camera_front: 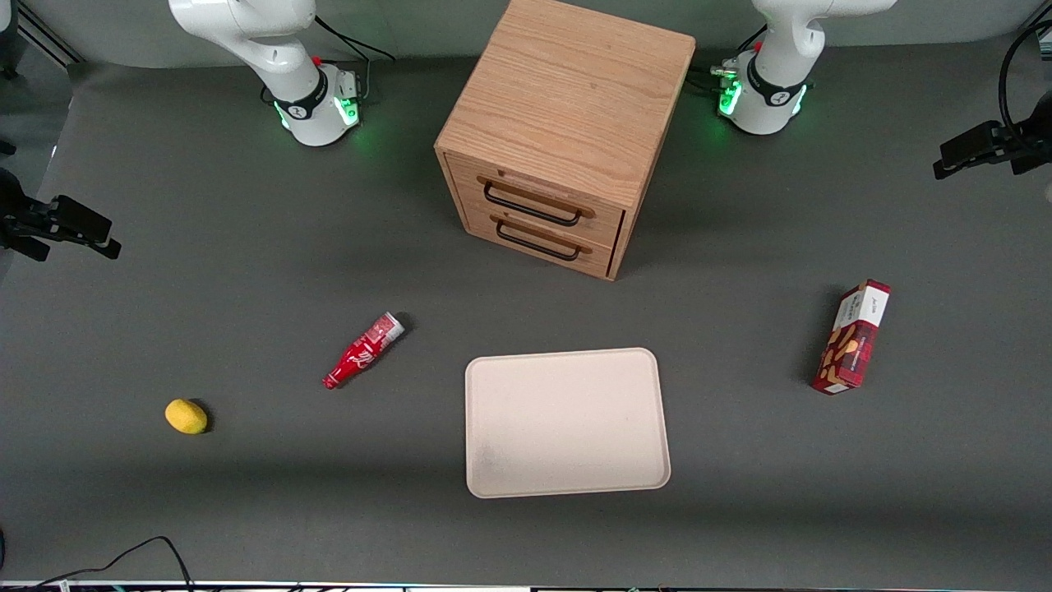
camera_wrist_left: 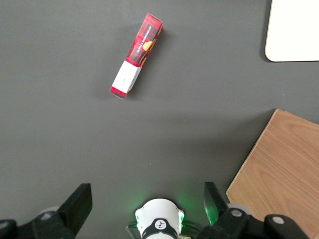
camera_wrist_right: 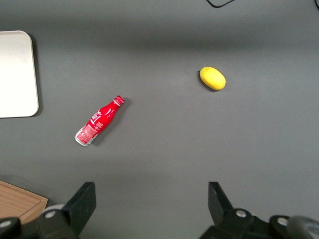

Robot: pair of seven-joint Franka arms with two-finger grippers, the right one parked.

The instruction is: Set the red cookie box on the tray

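Initially, the red cookie box [camera_front: 852,337] lies flat on the table toward the working arm's end, well apart from the tray [camera_front: 565,422].
Seen from the left wrist, the gripper [camera_wrist_left: 147,201] hangs high above the table with fingers spread wide, holding nothing; a sound grasp would likely close across the box's narrow width, near mid-length. Nothing rests on the tray, and both drawers of the cabinet [camera_front: 567,123] appear closed. A soda bottle [camera_front: 362,351] and a lemon [camera_front: 186,415] lie toward the parked arm's end.
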